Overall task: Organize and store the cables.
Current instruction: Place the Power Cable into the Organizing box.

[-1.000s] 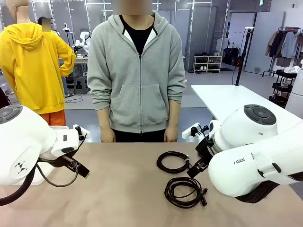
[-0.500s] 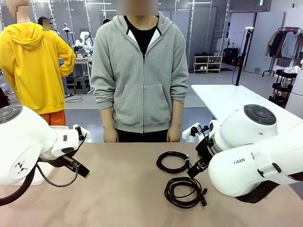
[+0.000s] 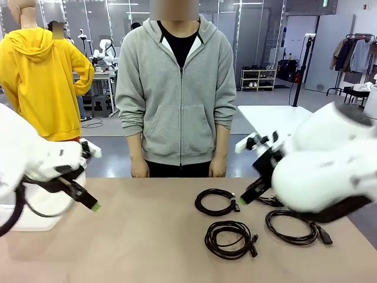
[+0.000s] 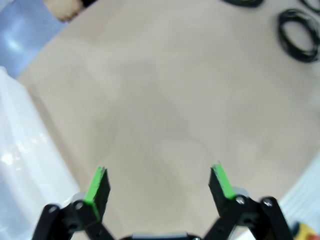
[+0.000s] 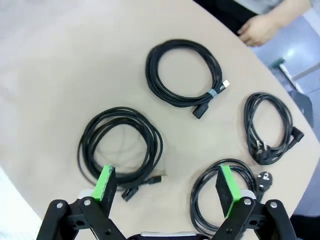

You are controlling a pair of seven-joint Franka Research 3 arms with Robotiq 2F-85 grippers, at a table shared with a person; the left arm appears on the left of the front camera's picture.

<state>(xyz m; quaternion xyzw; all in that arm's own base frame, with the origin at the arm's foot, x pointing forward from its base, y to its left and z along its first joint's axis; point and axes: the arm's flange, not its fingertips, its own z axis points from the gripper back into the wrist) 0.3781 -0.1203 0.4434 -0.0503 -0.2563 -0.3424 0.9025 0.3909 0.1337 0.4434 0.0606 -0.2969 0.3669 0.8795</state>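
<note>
Several black cables lie coiled on the tan table (image 3: 147,236). One cable (image 3: 216,201) sits mid-table, a second cable (image 3: 230,239) nearer the front, a third cable (image 3: 293,227) to the right. In the right wrist view they show as a tied coil (image 5: 184,72), a loose coil (image 5: 120,147), a coil with a plug (image 5: 268,127) and a coil (image 5: 207,192) by the pad. My right gripper (image 3: 244,198) (image 5: 166,186) hovers open above them, holding nothing. My left gripper (image 3: 91,204) (image 4: 159,182) hangs open over bare table at the left, with a cable (image 4: 300,42) far off.
A person in a grey hoodie stands at the far edge, hands (image 3: 139,169) hanging by the table; one hand (image 5: 260,27) appears near the tied coil. A white box (image 3: 35,218) (image 4: 20,150) stands at the table's left side. A second white table (image 3: 277,121) is behind right.
Both arms have risen. The right arm lifted up and back, uncovering the coil at the right. The left gripper swung a little left. The person shifted slightly to the right.
</note>
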